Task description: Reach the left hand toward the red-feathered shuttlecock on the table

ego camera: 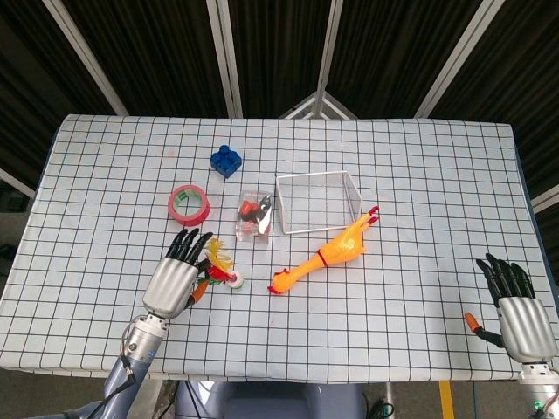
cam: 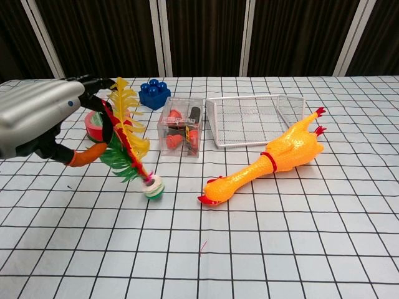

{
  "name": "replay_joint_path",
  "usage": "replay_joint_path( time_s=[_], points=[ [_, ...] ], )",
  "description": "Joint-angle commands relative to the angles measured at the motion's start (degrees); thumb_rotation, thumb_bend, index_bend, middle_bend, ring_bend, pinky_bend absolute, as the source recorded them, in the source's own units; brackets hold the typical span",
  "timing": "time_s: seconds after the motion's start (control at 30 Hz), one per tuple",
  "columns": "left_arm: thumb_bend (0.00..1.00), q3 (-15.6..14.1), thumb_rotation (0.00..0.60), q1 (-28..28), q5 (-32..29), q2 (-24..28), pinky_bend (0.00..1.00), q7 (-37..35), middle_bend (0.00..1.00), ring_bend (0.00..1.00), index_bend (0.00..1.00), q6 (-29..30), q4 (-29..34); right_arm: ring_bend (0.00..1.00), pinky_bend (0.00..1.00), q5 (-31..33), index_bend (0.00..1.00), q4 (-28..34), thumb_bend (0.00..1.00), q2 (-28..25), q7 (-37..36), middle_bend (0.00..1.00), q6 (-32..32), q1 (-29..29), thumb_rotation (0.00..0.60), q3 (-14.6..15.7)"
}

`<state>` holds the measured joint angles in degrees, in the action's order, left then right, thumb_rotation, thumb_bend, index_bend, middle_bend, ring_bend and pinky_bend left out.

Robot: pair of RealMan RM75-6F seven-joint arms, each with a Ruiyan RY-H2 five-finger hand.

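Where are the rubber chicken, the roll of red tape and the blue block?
rubber chicken [cam: 274,163]: chest view, on its orange body.
red tape [ego camera: 189,205]: head view, on the roll's rim.
blue block [ego camera: 226,161]: head view, on its top.

a lab test bench: grid-checked tablecloth [ego camera: 419,175], dark slatted curtain wall [ego camera: 157,52], assorted test props.

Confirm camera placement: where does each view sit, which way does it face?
Head view: high above the near edge, looking down on the table; left hand and right hand show.
Chest view: low at the near edge, looking level across the table; only the left hand shows.
Shared: left hand holding the shuttlecock, rubber chicken, wire basket.
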<state>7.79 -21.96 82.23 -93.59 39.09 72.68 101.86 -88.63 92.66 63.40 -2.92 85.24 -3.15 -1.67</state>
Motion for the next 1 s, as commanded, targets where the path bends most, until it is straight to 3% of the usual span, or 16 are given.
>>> replay_joint_path(
  time_s=[0.03, 0.1, 0.27, 0.33, 0.57, 0.73, 1.0],
  points=[
    [0.54, -0.3, 0.600, 0.1, -0.5, 0.1, 0.00, -0.6, 0.08, 0.00, 0.56, -0.1, -0.5, 0.00, 0.00, -0.1, 0.00, 0.0, 0.34, 0.0, 0.0, 0.00, 0.1, 0.0, 0.600, 0.0],
    [0.47, -0.6, 0.600, 0.2, -0.8, 0.3, 0.00, -1.1, 0.06, 0.00, 0.50, -0.1, -0.7, 0.00, 0.00, 0.0, 0.00, 0.0, 0.34, 0.0, 0.0, 0.00, 0.1, 0.0, 0.600, 0.0],
    [0.20, -1.4, 0.600, 0.3, -0.7, 1.2, 0.00, -1.9, 0.00, 0.00, 0.22, 0.0, -0.5, 0.00, 0.00, 0.0, 0.00, -0.1, 0.34, 0.0, -0.1, 0.00, 0.0, 0.0, 0.600, 0.0],
    [0.14, -1.7, 0.600, 0.6, -0.1, 2.0, 0.00, -3.1, 0.00, 0.00, 0.13, 0.6, 0.4, 0.00, 0.00, 0.0, 0.00, -0.1, 0.34, 0.0, -0.1, 0.00, 0.0, 0.0, 0.600, 0.0],
    [0.13, -3.6, 0.600, 3.0, 3.8, 7.3, 0.00, -7.4, 0.00, 0.00, 0.08, 4.7, 5.2, 0.00, 0.00, 0.0, 0.00, -0.1, 0.34, -0.1, -0.2, 0.00, 0.0, 0.1, 0.600, 0.0],
    [0.13, -6.6, 0.600, 7.0, 7.4, 15.4, 0.00, -11.9, 0.00, 0.00, 0.08, 10.1, 7.7, 0.00, 0.00, -0.1, 0.00, -0.1, 0.34, -0.1, 0.0, 0.00, 0.2, 0.1, 0.600, 0.0],
    [0.13, -11.3, 0.600, 14.4, 7.5, 25.7, 0.00, -21.3, 0.00, 0.00, 0.03, 17.4, 2.0, 0.00, 0.00, -0.1, 0.00, 0.0, 0.34, 0.1, 0.9, 0.00, 0.0, 0.1, 0.600, 0.1]
  ],
)
